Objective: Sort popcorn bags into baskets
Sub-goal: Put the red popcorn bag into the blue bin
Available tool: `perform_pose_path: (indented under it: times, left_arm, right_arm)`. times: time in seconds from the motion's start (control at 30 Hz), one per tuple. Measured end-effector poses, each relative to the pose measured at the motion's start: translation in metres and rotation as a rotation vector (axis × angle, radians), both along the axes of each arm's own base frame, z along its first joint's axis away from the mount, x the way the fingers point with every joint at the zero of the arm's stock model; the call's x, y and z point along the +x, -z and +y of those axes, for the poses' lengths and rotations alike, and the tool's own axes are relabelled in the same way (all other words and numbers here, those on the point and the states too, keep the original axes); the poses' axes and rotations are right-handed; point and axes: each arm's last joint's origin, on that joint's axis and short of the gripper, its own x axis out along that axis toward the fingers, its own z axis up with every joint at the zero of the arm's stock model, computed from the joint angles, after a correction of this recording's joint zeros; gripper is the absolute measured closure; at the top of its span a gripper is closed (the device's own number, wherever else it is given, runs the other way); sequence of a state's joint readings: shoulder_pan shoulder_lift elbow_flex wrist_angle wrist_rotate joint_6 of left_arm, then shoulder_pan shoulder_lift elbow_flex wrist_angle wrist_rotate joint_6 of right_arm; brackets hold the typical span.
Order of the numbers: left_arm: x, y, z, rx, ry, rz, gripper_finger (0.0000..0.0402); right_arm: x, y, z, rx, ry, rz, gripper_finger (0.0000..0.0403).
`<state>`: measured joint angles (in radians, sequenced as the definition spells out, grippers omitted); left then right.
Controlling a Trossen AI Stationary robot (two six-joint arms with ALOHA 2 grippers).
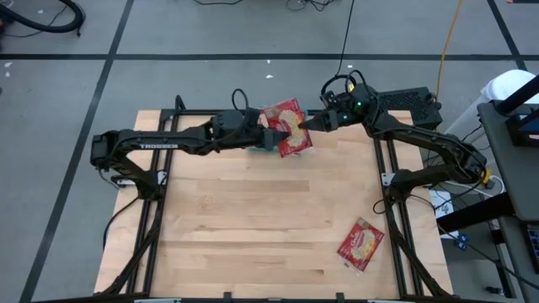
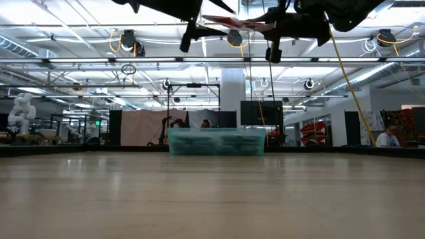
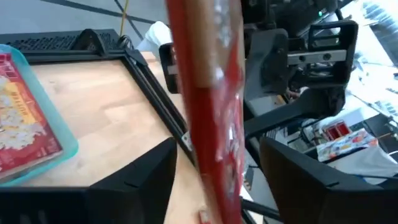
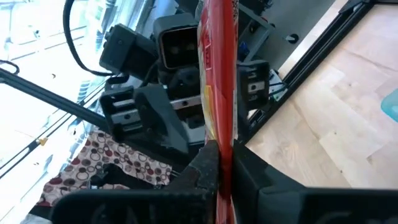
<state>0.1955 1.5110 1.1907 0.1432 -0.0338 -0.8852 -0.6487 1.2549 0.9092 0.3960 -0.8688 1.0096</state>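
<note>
Red glossy bag (image 1: 286,126) top centre, edge-on; right gripper (image 1: 305,125) clamps it; left gripper (image 1: 271,135) spread around it; another bag (image 1: 360,244) lower right.

You get even, bright light from above: in the low view, rows of ceiling lamps (image 2: 133,45) shine across the hall and the arms overhead read as dark silhouettes. From above, the bench (image 1: 253,227) is evenly lit, with only soft shadows beneath the arms. In both wrist views the red bag (image 3: 214,106) sits so close that it blurs, with glare along its film, and window light washes out the right wrist background.
</note>
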Motion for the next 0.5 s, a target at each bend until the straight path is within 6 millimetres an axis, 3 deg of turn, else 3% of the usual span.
perform_pose_path:
  times: [0.17, 0.5]
  left_arm:
    - [0.006, -0.001, 0.001, 0.031, 0.004, -0.057, 0.0224]
    - [0.003, -0.001, 0.014, 0.074, 0.0, -0.053, 0.0386]
  right_arm:
    - [0.0, 0.0, -0.001, 0.004, 0.004, 0.001, 0.0391]
    - [-0.001, -0.001, -0.004, -0.041, 0.095, -0.009, 0.039]
